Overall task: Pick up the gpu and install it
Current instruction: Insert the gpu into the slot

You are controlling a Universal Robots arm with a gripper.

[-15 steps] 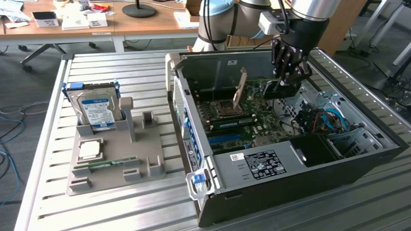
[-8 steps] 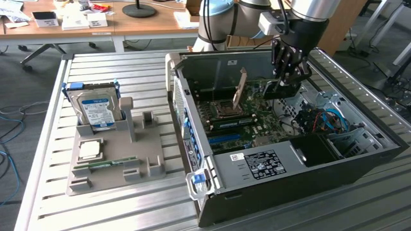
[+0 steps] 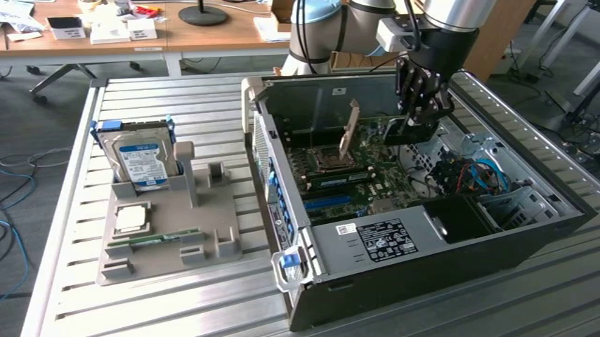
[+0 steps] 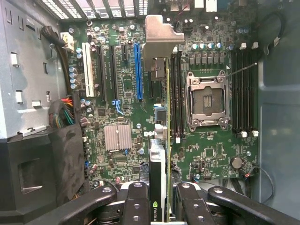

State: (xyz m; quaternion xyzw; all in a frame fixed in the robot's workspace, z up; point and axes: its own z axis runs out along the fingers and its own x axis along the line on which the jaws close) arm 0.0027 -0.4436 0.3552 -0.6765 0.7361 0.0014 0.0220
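So the room looks like an office or lab: grey floor point(image 3: 56, 133), wooden desks point(image 3: 225, 35) along the back with papers and small boxes, a round black stand base point(image 3: 204, 15), and some blue cables point(image 3: 14, 175) loose on the floor at the exterior view's left. The worktop point(image 3: 187, 309) is a ribbed metal one, all long slats, pretty bare apart from two things. The biggest is the computer case point(image 3: 450, 260), lying on its side with the panel off so you look straight down at the green motherboard point(image 3: 347, 189). Just beside it, toward the exterior view's left, sits a grey plastic holder tray point(image 3: 159, 263) with a hard drive point(image 3: 140, 158) standing upright in it, blue label facing out. The robot arm point(image 3: 459, 17) reaches down into the case, and its pincer point(image 3: 417, 116) is clamped on the gpu point(image 3: 405, 132). From the wrist camera the gpu point(image 4: 159, 159) hangs edge-on over the board, between the blue slot point(image 4: 138, 70) and the open processor socket point(image 4: 207, 101), silver bracket point(image 4: 161, 37) at its far end. Can't tell if it's touching the board. Back on the tray, a processor chip point(image 3: 131, 219) lies flat, with a thin memory stick point(image 3: 154, 239) right next to it.
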